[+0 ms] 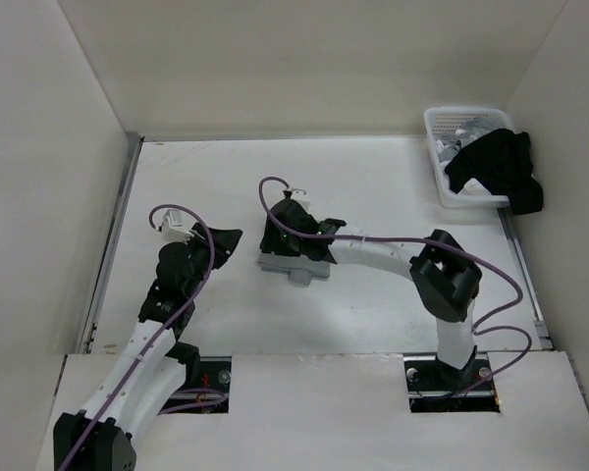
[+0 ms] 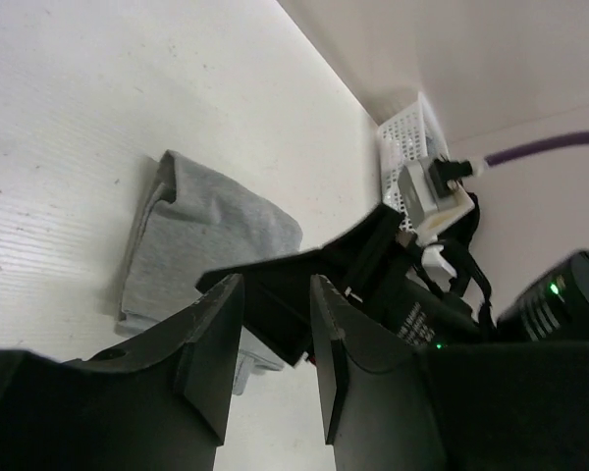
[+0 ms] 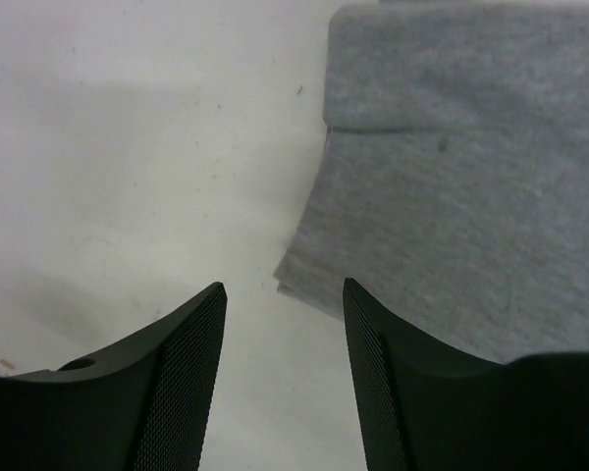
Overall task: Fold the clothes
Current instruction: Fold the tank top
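The clothes (image 1: 279,263) lie as a small folded light-grey bundle in the middle of the table. My right gripper (image 1: 285,235) hangs right over the bundle and hides most of it in the top view. In the right wrist view the right gripper (image 3: 283,324) stands open above bare table, just off the near corner of the clothes (image 3: 471,177), with nothing between the fingers. My left gripper (image 1: 226,238) is to the left of the bundle and apart from it. In the left wrist view the left gripper (image 2: 273,334) is open and empty, and the clothes (image 2: 201,231) lie beyond it.
A white plastic basket (image 1: 440,147) stands at the back right corner, with a black garment (image 1: 496,167) draped over its edge. The basket (image 2: 402,147) also shows in the left wrist view behind the right arm. White walls enclose the table on three sides.
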Controlling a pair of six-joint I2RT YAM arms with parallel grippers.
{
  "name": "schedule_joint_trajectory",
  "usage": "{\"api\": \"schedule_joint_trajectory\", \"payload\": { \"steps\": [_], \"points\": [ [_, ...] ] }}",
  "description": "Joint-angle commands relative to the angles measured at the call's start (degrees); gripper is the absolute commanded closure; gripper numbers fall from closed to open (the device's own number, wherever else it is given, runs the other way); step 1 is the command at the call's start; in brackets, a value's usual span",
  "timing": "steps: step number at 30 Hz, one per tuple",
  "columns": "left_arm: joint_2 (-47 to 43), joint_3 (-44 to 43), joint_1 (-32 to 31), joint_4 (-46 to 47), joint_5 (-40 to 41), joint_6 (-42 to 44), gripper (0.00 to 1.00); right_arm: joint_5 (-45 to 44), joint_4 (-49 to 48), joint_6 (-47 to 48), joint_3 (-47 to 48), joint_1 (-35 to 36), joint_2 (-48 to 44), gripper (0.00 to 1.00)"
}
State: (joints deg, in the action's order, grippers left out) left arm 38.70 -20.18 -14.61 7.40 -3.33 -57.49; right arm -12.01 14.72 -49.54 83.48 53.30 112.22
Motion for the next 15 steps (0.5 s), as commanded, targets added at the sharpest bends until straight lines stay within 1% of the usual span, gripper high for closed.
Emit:
{"api": "schedule_joint_trajectory", "payload": {
  "steps": [1,3,5,7,8,10,11,12,14,15],
  "points": [
    [0.5,0.5,1.3,0.07,-3.43,0.28,0.68,-2.66,-6.43,-1.0,-5.14,0.01,-10.33,0.44],
    [2.08,0.41,1.12,0.6,-3.26,0.63,0.68,-2.84,-10.05,0.4,-11.82,0.01,-16.57,0.46],
    [3.57,0.32,0.95,1.3,-2.91,1.15,0.67,-3.54,-12.42,1.72,-18.93,0.01,-23.07,0.53],
    [4.45,0.41,1.12,1.48,-2.47,1.77,0.66,-4.16,-14.88,4.17,-26.4,0.01,-29.66,0.67],
    [4.8,0.41,1.3,1.22,-2.03,2.21,0.64,-4.86,-16.46,5.67,-30.27,-0.34,-32.91,0.78],
    [5.42,0.58,1.3,0.86,-1.42,2.82,0.61,-6.35,-19.19,8.39,-37.92,-0.96,-39.68,0.91],
    [5.68,0.76,1.04,0.6,-0.98,3.26,0.6,-6.79,-20.16,9.36,-41.61,-1.74,-43.37,0.94],
    [6.04,0.94,0.77,0.25,-0.36,3.79,0.58,-6.97,-20.78,10.07,-44.17,-2.36,-46.28,0.95],
    [6.65,1.46,0.33,-0.8,1.13,5.28,0.56,-7.85,-21.84,10.87,-50.49,-4.73,-54.27,0.95],
    [6.91,1.81,0.24,-1.5,2.09,6.07,0.55,-8.29,-22.1,10.61,-53.48,-6.57,-58.22,0.93]
  ]
}}
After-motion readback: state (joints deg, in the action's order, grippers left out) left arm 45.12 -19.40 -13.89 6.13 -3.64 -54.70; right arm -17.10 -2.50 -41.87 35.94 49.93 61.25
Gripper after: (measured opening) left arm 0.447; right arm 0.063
